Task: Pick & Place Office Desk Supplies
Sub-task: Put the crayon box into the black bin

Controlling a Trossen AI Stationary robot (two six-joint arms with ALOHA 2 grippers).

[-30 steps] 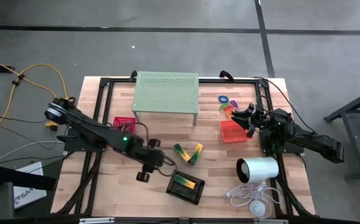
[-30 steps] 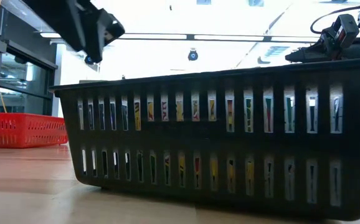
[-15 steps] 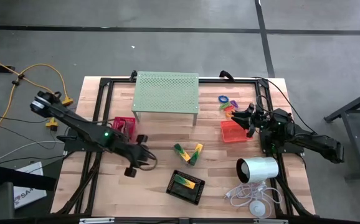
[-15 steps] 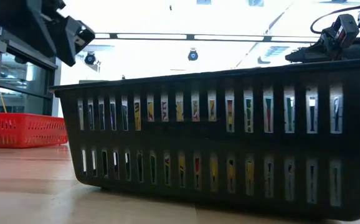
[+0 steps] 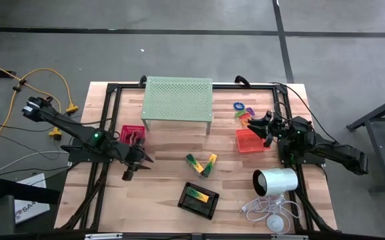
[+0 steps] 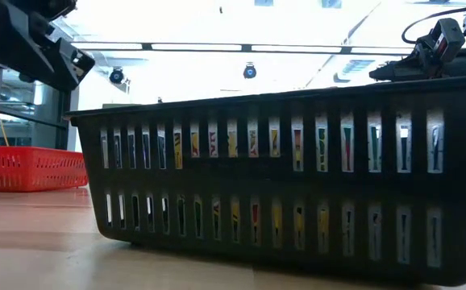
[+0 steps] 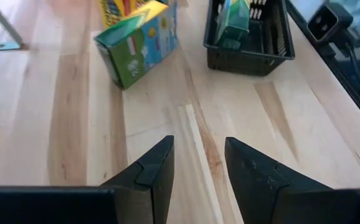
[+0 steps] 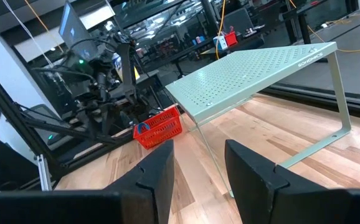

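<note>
My left pincer (image 5: 131, 167) hovers empty, fingers parted, above the counter (image 5: 166, 200) beside the pink-red tray (image 5: 132, 133); the right pincer (image 5: 262, 125), also parted and empty, waits over the orange tray (image 5: 249, 142). The yellow-and-green boxes (image 5: 200, 164) look light, stiff; I'd pinch one across its flat sides.

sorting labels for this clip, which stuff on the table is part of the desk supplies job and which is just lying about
Part of the job:
- black tray, one box inside
- yellow-and-green boxes, loose mid-table
- red tray
- orange tray
- coloured rings

Just lying about:
- pale green perforated stand
- white cylinder and its white cable
- yellow cable, off the table
</note>
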